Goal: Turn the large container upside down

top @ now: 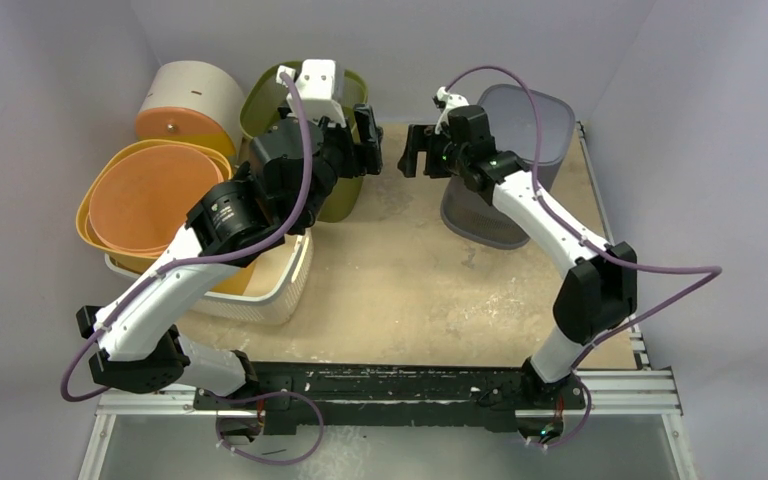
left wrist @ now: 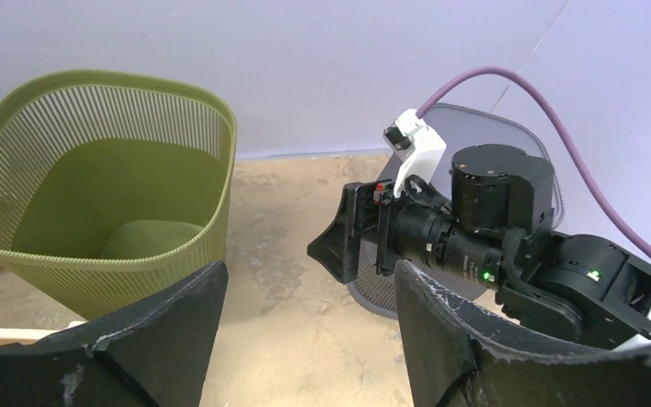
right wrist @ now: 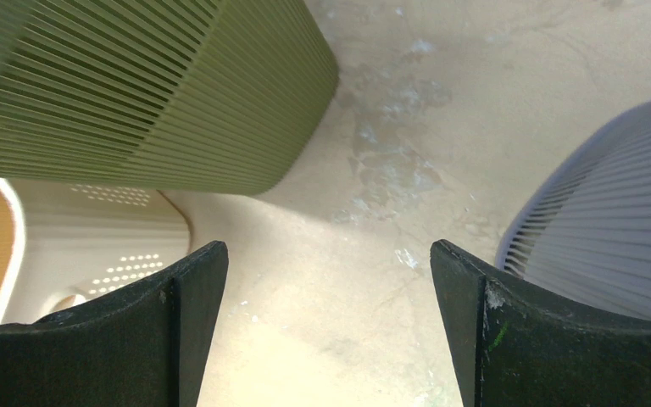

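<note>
- Top external view: green bin (top: 258, 108) stands upright at the far side, left of centre, mouth up. I take it as the large container, though the grey bin (top: 535, 115) at far right is about as big.
- Left gripper (top: 370, 145) is just right of the green bin's right wall, fingers wide apart and holding nothing.
- Right gripper (top: 408, 152) faces it from the right, also spread wide and empty, with the grey bin close behind it.
- Risk: the two grippers are near each other in the gap between the bins, so a careless swing could knock them together.
- Risk: the slatted wall is thin and looks springy. A one-sided pinch on the rim could slip mid-flip and drop the bin.
- Risk: the basket (top: 280, 290) with stacked bowls (top: 150, 200) sits just near-left of the bin. Tipping that way could jam against it.
- Risk: the right arm backing off could shove the grey bin.
</note>
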`<state>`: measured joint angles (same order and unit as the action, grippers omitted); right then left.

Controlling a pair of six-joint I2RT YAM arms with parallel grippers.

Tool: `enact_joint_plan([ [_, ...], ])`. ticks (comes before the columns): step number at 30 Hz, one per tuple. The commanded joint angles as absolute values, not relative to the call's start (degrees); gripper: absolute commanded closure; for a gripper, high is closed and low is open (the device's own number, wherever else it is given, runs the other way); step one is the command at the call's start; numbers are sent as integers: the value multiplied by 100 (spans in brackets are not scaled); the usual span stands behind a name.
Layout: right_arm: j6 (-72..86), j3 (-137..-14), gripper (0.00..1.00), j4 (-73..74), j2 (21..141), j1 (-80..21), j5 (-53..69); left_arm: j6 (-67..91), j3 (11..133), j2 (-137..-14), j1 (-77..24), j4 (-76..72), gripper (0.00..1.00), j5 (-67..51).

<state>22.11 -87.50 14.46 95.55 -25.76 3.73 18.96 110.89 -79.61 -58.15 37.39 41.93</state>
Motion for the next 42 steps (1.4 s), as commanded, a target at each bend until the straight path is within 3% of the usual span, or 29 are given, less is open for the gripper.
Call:
enact_joint_plan([
  [1, 1862, -8761, 8, 1769, 9690, -2537, -410, 1896, 11167, -7925, -5806, 3468, 31, 4287],
  [6, 1428, -8840, 7, 1791, 10038, -2287, -1107, 1920, 11114, -7963, -5809, 3454, 31, 4248],
  [18, 833, -9043, 6, 1471, 10401, -949, -1369, 1986, 11136, -8122, -5804, 3664, 31, 4219],
  [23, 738, -8783, 6, 1288, 10255, -826, -1387, 1980, 11207, -8194, -5809, 3738, 31, 4184],
  [32, 1015, -8815, 0, 1900, 10335, -628, -2605, 1930, 11202, -8305, -5809, 3803, 30, 4083],
  [42, 879, -8877, 0, 1809, 10169, -481, -2094, 1903, 11173, -8246, -5810, 3861, 30, 4163],
])
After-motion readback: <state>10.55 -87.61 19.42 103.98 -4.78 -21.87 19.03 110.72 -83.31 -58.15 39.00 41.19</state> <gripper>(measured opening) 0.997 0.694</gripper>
